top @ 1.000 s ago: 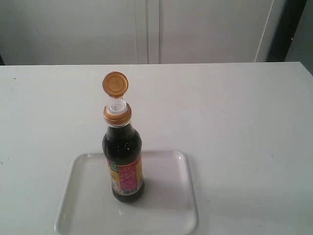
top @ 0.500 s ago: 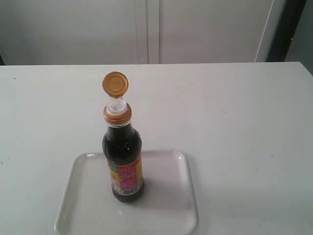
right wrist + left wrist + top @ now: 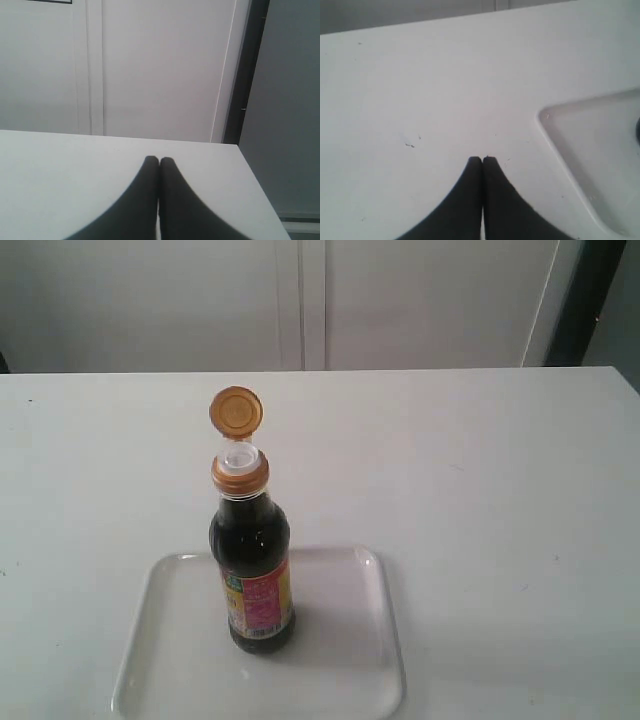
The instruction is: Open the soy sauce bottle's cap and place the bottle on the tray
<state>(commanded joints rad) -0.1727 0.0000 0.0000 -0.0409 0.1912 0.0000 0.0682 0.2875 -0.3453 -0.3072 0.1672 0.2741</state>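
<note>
The soy sauce bottle stands upright on the white tray, near its middle. Its golden-orange cap is flipped up and back on its hinge, and the white pour spout shows inside the collar. Neither arm appears in the exterior view. My left gripper is shut with nothing in it, above bare table; a corner of the tray lies off to one side. My right gripper is shut and empty too, over the table top facing the wall.
The white table carries nothing but the tray and bottle. A pale panelled wall runs behind it, with a dark vertical strip at the far right. The table's far corner shows in the right wrist view.
</note>
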